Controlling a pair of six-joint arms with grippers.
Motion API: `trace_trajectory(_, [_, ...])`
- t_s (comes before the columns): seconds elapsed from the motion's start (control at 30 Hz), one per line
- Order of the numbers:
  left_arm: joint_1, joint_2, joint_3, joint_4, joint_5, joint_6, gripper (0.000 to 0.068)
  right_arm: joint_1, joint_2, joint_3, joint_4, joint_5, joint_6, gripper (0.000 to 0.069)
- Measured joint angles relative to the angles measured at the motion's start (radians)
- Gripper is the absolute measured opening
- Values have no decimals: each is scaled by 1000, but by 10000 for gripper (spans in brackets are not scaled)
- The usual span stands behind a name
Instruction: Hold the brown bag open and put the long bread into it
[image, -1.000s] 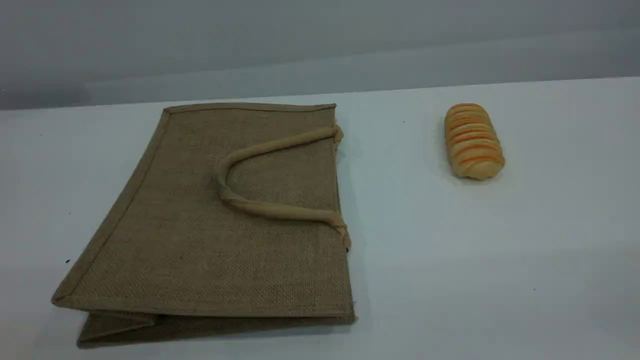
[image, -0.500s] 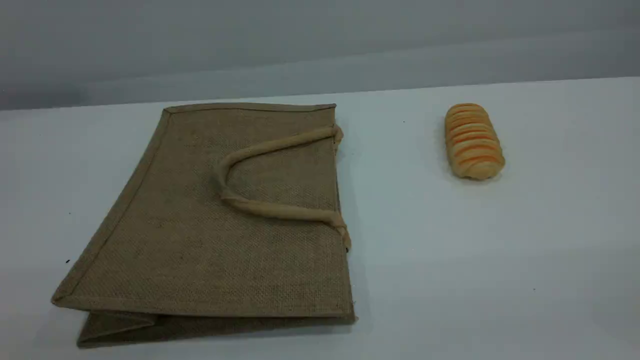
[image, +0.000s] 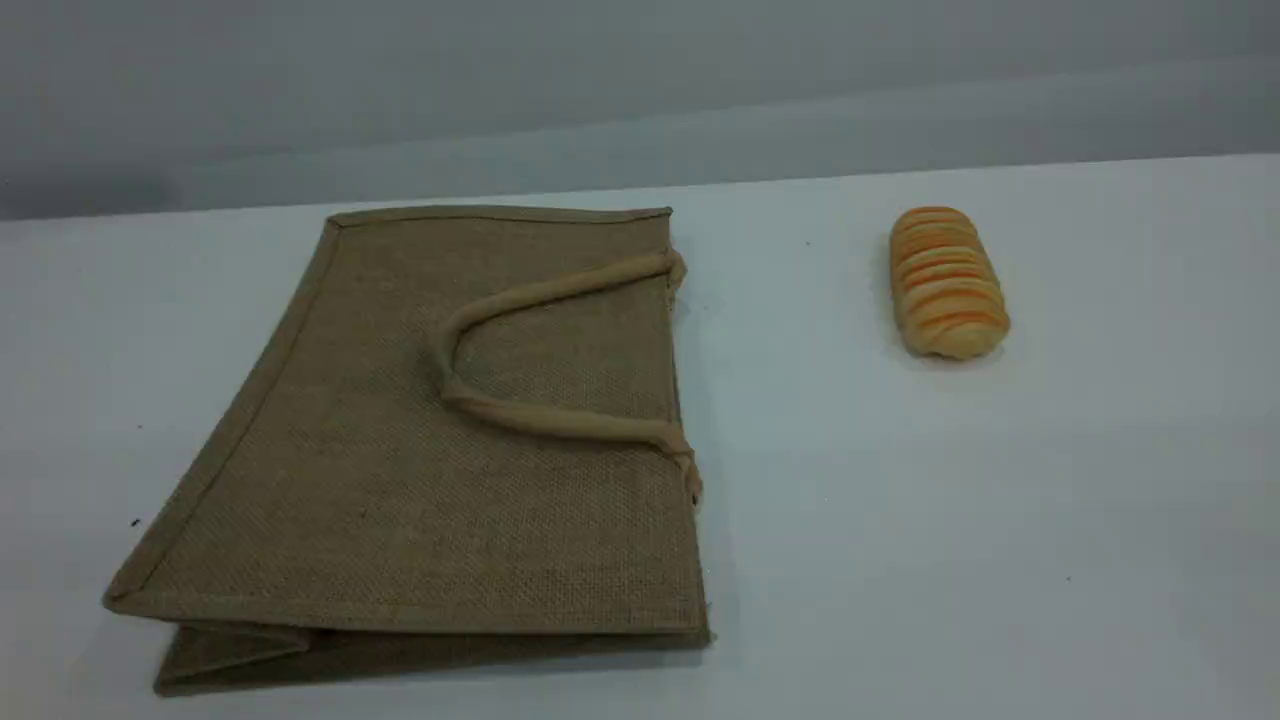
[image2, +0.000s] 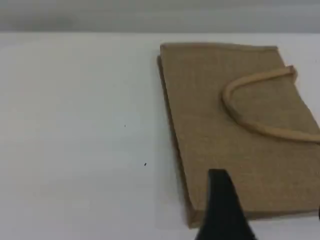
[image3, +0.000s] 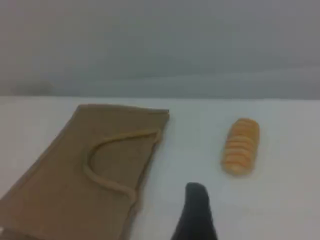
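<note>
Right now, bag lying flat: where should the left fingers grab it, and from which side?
The handle, at its bend: the rope is the only raised part on the brown bag. From above, left fingers straddling the rope. Its ends join the mouth edge facing the long bread, so lifting probably opens it.

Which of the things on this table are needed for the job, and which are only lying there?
For the job:
- brown bag, lying flat
- long bread, to its right, apart from it

Only lying there:
- no other objects; just a few dark specks on the white table
</note>
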Motion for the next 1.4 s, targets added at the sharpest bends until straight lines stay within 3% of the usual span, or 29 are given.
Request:
trace_trajectory(0.2, [0,302,-68,0,-142,-85,403,0,266,0,181,-154,-215,500])
trace_trajectory(0.33, [0,528,-129,0,-240,-88,403,0,461,-2,360,-216,-390,500])
trace_trajectory(0.5, [0,813,-222,-12,-331,-87,403,0,690,-33,597,-227,-610,500])
trace_trajectory(0.77, [0,1196,-367,-111,-399,-48,403,0,994,-110,926,-235,-902,500])
trace_trajectory(1.1, [-19,1580,-550,-355,-419,164,403,0,1197,-129,1113,-229,-1068,500])
trace_trajectory(1.4, [-113,1823,-701,-369,-426,176,403,0,1225,-129,1142,-226,-1109,500])
